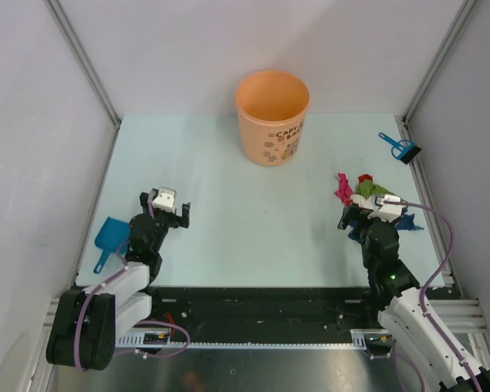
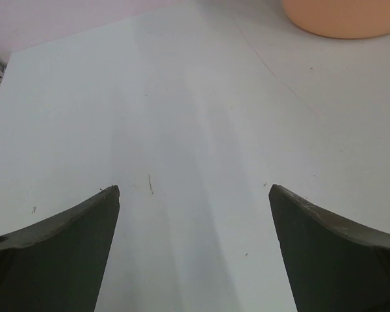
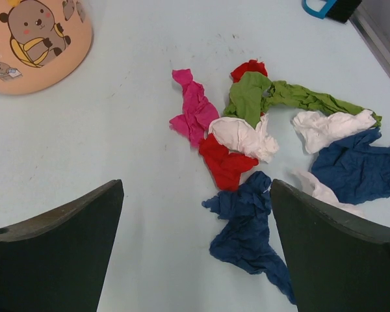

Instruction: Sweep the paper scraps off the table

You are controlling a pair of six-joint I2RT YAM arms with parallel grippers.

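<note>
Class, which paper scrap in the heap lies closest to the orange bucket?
The pink scrap: it sits at the heap's edge facing the orange bucket, while the other scraps all lie farther off.

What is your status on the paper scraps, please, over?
Left gripper open, empty, over bare table. Right gripper open, empty, at the paper scraps. Scraps unswept, heaped right of the orange bucket. Dustpan and brush lie apart; nothing blocking.
</note>
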